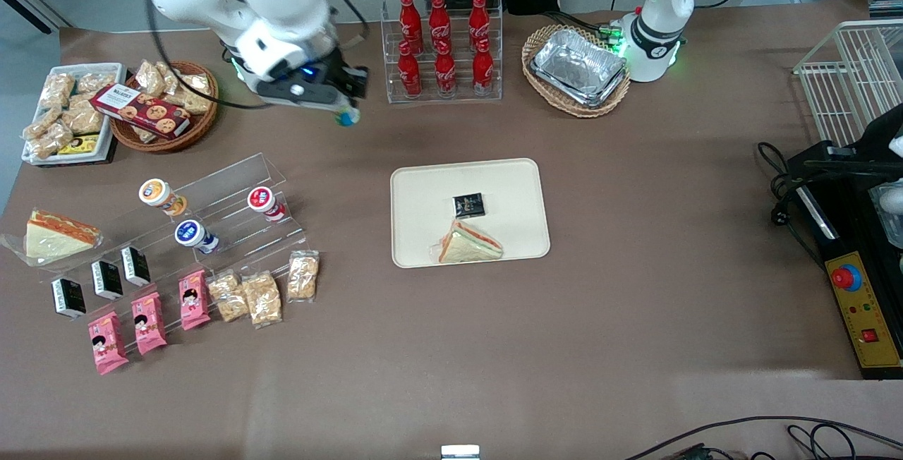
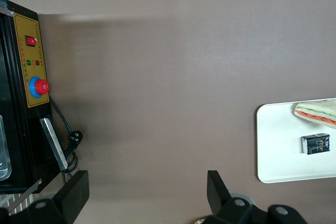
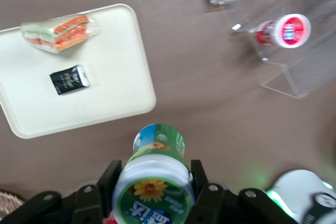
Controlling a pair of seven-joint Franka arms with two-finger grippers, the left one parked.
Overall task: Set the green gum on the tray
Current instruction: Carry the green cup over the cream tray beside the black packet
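Note:
The green gum [image 3: 155,177], a small bottle with a green-rimmed white lid and a sunflower on top, is held in the air between the fingers [image 3: 111,178] of my right gripper [image 3: 153,178], which is shut on it. In the front view the gripper [image 1: 344,109] hangs above the bare table, with the bottle's tip [image 1: 346,118] showing under it. It is farther from the front camera than the cream tray [image 1: 412,192], toward the working arm's end. The tray [image 3: 105,98] carries a wrapped sandwich [image 1: 468,243] and a small black packet [image 1: 469,204].
A clear stepped rack [image 1: 233,195] holds orange-lidded [image 1: 156,192], red-lidded [image 1: 262,200] and blue-lidded [image 1: 190,234] bottles. A cola bottle rack [image 1: 443,44] stands beside the gripper. Snack baskets [image 1: 162,104], a foil pan in a basket [image 1: 577,68] and snack packets [image 1: 194,301] lie around.

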